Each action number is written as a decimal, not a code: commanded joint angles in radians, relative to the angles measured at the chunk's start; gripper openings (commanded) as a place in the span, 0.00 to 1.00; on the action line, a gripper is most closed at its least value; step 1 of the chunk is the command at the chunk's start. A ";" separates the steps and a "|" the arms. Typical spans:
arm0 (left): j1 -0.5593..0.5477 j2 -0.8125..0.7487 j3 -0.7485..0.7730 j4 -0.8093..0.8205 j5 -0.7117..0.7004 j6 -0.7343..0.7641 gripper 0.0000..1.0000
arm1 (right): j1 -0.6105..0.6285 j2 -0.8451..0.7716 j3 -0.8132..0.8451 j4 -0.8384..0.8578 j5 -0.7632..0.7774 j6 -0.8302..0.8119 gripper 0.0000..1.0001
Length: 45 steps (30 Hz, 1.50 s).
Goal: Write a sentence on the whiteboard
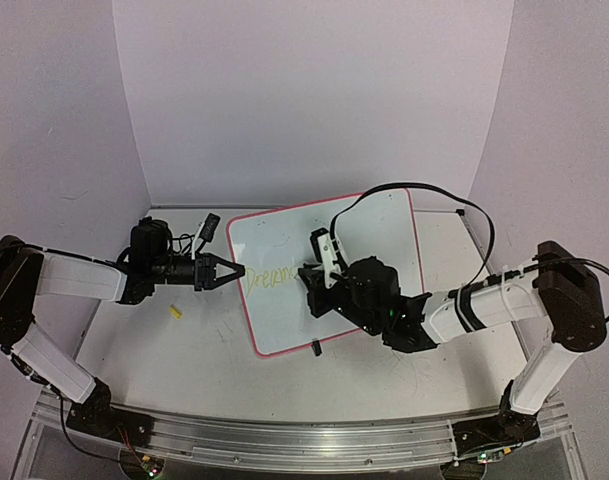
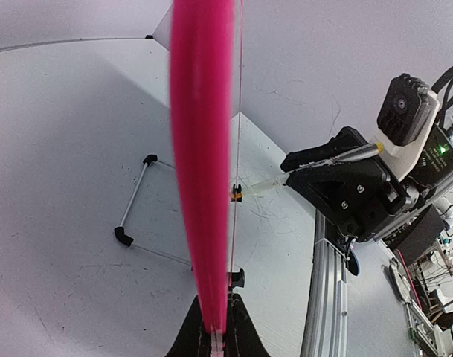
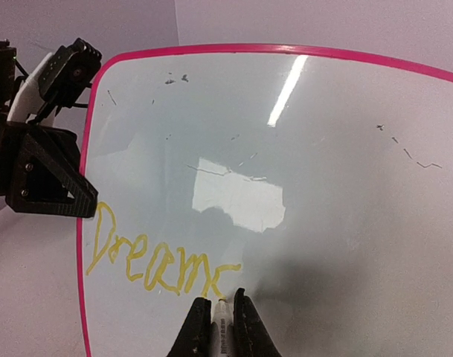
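Left claw clamps the whiteboard rim; right claw pinches a marker (tip beside the sentence).

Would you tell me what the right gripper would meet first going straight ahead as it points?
The whiteboard: the marker in the right gripper appears to touch it, beside the yellow sentence.

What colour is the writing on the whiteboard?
The writing is yellow; clearest in the right wrist view.
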State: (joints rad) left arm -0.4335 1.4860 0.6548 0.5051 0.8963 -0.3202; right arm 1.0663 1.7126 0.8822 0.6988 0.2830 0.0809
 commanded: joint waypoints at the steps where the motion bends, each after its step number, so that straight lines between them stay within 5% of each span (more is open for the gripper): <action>1: -0.024 -0.009 0.034 -0.030 -0.008 0.066 0.00 | 0.012 -0.005 -0.011 -0.011 0.023 0.013 0.00; 16: -0.024 -0.018 0.031 -0.032 -0.010 0.066 0.00 | 0.017 0.060 0.066 -0.011 0.004 0.009 0.00; 26: -0.024 -0.010 0.032 -0.033 -0.011 0.069 0.00 | 0.017 -0.096 -0.057 0.055 -0.019 -0.004 0.00; 45: -0.024 -0.017 0.030 -0.037 -0.025 0.082 0.00 | 0.011 -0.085 -0.051 0.062 0.028 -0.066 0.00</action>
State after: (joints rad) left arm -0.4351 1.4796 0.6548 0.4957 0.8944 -0.3103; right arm 1.0813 1.6394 0.8112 0.7208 0.2910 0.0366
